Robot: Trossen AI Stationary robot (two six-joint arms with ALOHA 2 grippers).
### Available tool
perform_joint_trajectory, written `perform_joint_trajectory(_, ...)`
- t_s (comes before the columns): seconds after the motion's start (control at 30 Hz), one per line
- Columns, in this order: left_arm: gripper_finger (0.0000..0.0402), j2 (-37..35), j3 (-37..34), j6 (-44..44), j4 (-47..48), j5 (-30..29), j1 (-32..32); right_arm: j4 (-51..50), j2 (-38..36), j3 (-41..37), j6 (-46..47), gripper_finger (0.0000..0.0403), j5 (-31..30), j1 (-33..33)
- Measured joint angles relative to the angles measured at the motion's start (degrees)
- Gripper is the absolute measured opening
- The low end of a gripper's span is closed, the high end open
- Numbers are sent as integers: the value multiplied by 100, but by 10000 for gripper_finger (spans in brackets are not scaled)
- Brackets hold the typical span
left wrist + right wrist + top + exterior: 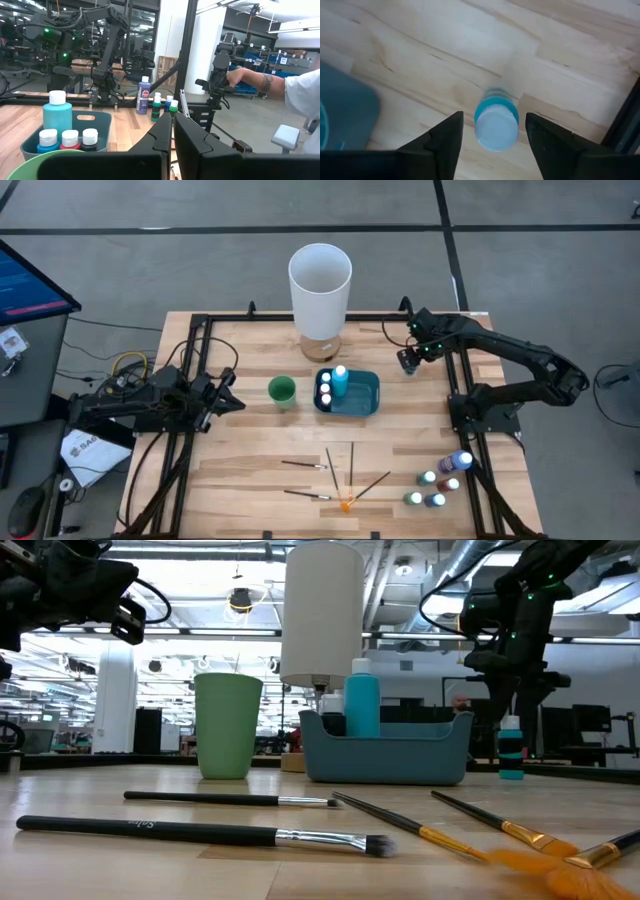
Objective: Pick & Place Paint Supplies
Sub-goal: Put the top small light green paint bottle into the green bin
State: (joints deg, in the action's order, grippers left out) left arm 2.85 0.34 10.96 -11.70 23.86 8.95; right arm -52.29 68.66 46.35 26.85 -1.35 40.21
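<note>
Sorting so far: blue tray [366, 405] on the worktop [240, 450] holds four paint bottles [331, 385].
Left to go: five bottles [441, 480] clustered by the right arm's base, five brushes [330, 472] out front.
Right gripper [408, 360]: fingers wide, straddling a teal bottle [495, 123] just beside the tray, not gripping yet I'd say.
Left gripper [233, 404]: fingers pinched together, empty, parked by the green cup [282, 391].

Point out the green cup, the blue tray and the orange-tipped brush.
Green cup [282, 390]: high view, on its open mouth.
Blue tray [385, 759]: low view, on its front wall.
Orange-tipped brush [347, 503]: high view, on its orange bristles.
</note>
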Motion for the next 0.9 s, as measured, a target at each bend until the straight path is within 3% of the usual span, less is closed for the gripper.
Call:
perform_joint_trajectory(0.53,8,0,0,2,2,0,1,-13,0,0,-26,127,-13,-2)
perform_joint_trajectory(0.9,8,0,1,2,-1,0,0,-43,-2,6,-26,115,-169,-56)
